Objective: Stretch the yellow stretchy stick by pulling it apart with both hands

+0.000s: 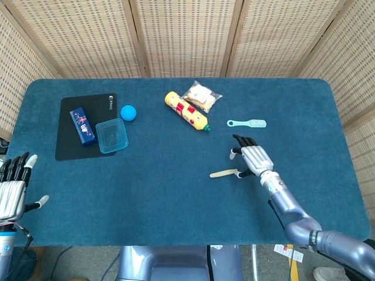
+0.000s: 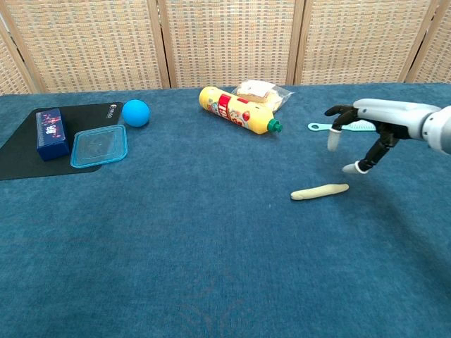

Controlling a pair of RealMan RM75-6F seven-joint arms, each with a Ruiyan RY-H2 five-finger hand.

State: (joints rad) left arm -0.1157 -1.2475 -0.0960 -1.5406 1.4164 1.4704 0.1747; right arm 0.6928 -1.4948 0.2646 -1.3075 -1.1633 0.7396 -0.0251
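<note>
2 hands with fingers spread, holding nothing — right hand (image 1: 253, 159) just above the stick's right end, left hand (image 1: 13, 190) at the near-left edge. Pale, smooth yellow stretchy stick (image 1: 224, 173) flat on fuzzy blue table (image 1: 176, 199). Clear, lidded blue container (image 1: 112, 135) — contents not discernible.

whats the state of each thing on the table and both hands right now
yellow stretchy stick: lying flat, unstretched, not held
right hand: open, fingers spread, above the stick's right end
left hand: open, at the table's near left edge
yellow bottle: on its side, green cap on
clear blue container: lid on
snack bag: sealed, lying flat
blue box: closed, on the black mat
</note>
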